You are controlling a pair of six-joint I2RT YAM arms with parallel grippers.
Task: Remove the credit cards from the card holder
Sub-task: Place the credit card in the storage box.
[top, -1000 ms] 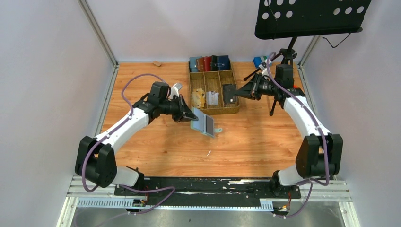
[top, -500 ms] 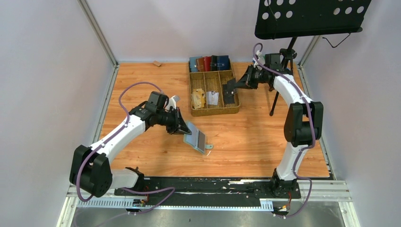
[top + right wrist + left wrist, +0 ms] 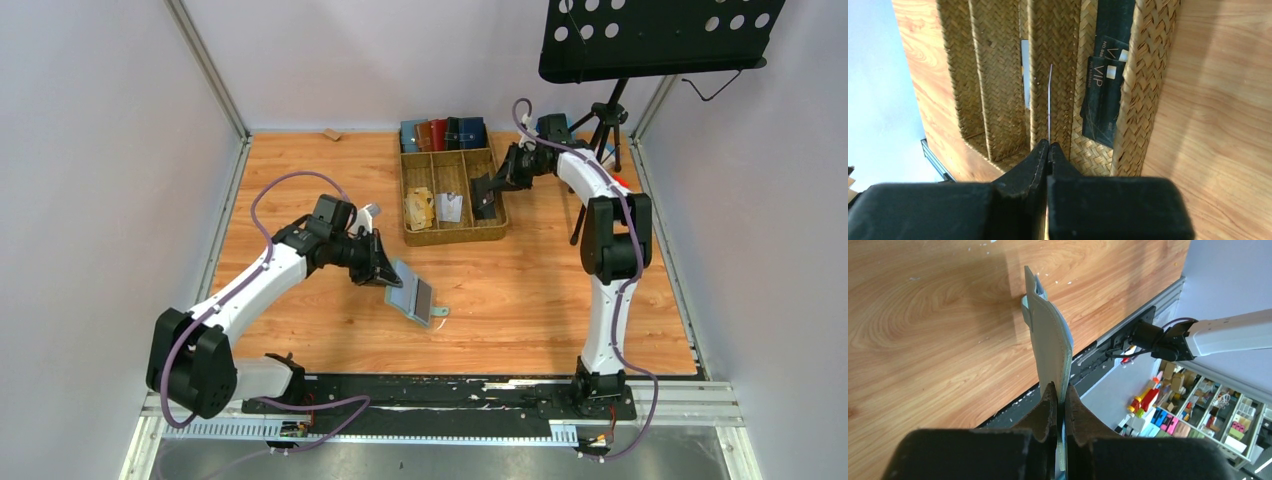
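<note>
My left gripper point(image 3: 386, 272) is shut on one edge of the sage-green card holder point(image 3: 411, 297), which hangs tilted just above the table with its snap tab point(image 3: 441, 311) at the low end. In the left wrist view the card holder point(image 3: 1049, 335) is edge-on between my fingers point(image 3: 1048, 402). My right gripper point(image 3: 488, 189) is shut on a thin credit card, edge-on in the right wrist view point(image 3: 1049, 95), over the woven basket point(image 3: 1143, 75). Two black VIP credit cards point(image 3: 1103, 100) lie in the basket's right compartment.
The basket point(image 3: 452, 236) also holds a tan paper wad point(image 3: 418, 208) and a white card point(image 3: 451, 207). Blue, brown and black wallets point(image 3: 444, 133) stand in a row in its back compartment. A music stand's tripod point(image 3: 600, 120) is at the back right, and a small wood block point(image 3: 331, 134) at the back.
My left gripper moved the card holder lower and nearer, then held still. My right gripper came down over the basket's right side with the card, and its arm swung upright.
</note>
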